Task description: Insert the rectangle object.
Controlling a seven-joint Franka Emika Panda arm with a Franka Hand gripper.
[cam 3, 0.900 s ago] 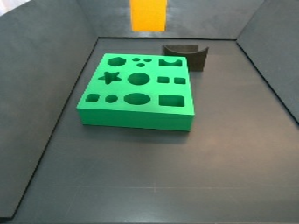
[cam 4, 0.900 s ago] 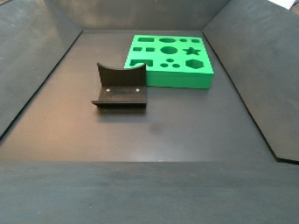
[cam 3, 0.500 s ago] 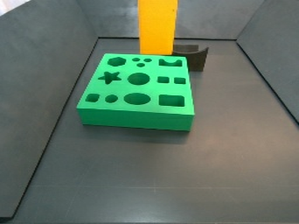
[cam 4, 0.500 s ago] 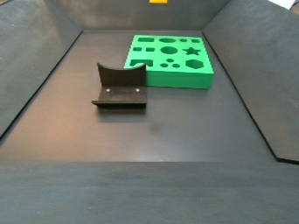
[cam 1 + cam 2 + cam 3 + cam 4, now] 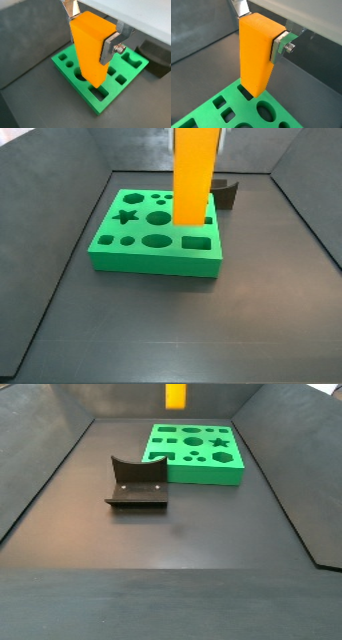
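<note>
Orange bar [image 5: 195, 173] dropping lower over green block [image 5: 156, 233] than half second ago — gripper [image 5: 91, 31] clamping its upper end, fingers [image 5: 282, 42] pressing both sides — insertion approaching, bar hanging upright, not yet in hole.

Dark floor [image 5: 174, 564] bearing green block [image 5: 198, 454], fixture [image 5: 136, 484].

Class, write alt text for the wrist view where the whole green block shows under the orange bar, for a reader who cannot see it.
The gripper holds the upright rectangle object between its silver fingers, above the green block with shaped holes. The dark fixture sits just beyond the block on the dark floor.
</note>
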